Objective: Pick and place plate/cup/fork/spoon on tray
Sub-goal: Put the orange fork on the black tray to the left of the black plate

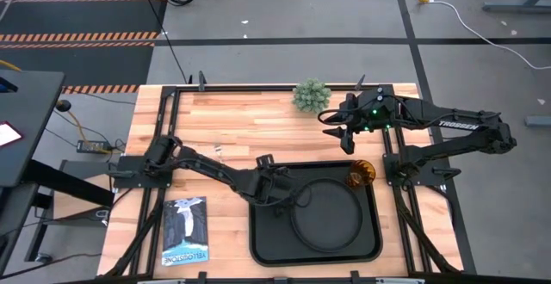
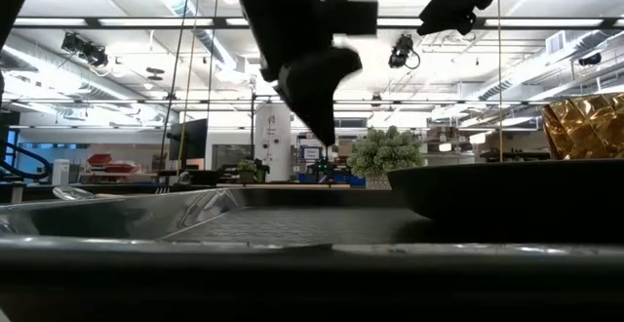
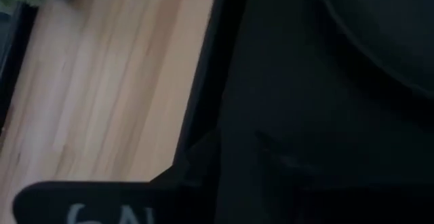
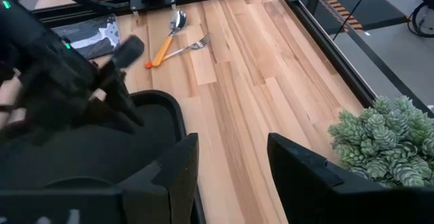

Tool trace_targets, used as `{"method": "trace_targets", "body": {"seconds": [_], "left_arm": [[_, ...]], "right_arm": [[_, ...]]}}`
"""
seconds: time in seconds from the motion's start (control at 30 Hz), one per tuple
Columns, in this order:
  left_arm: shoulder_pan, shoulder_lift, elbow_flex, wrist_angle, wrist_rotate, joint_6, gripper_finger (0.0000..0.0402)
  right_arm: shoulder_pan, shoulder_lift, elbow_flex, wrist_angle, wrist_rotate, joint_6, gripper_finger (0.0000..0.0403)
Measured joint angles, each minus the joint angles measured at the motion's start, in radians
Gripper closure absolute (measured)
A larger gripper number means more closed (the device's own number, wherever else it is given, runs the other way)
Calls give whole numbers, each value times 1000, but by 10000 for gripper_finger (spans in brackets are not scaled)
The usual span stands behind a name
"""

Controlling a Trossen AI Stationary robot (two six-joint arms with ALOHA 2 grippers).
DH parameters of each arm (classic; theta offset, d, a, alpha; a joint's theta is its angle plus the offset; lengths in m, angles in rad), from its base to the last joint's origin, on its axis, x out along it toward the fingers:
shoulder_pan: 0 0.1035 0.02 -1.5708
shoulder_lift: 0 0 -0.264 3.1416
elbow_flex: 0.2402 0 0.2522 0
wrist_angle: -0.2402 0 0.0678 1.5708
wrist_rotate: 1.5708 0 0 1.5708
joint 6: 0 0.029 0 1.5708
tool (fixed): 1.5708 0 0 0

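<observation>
Resting in the black tray point(image 1: 267, 241), the round plate point(image 1: 325, 217); right tool point(image 4: 230, 176) released.

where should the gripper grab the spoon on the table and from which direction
Take the spoon by its orange handle, about mid-length, coming straight down from above with the fingers across the handle. It lies flat on the wood, so only a top-down pinch fits. Stay toward its bowl end: the fork meets the handle's tip.

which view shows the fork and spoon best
The right wrist view: the spoon and fork lie crossed on the bare table, clearly apart from the tray. The high view shows only a tiny glint; the other views show neither.
</observation>
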Motion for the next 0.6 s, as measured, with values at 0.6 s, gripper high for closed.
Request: {"method": "trace_targets", "body": {"seconds": [0.6], "left_arm": [[-22,-207,-269,124,-115,-89,338]], "right_arm": [[0,0,-20,172,115,-104,220]]}}
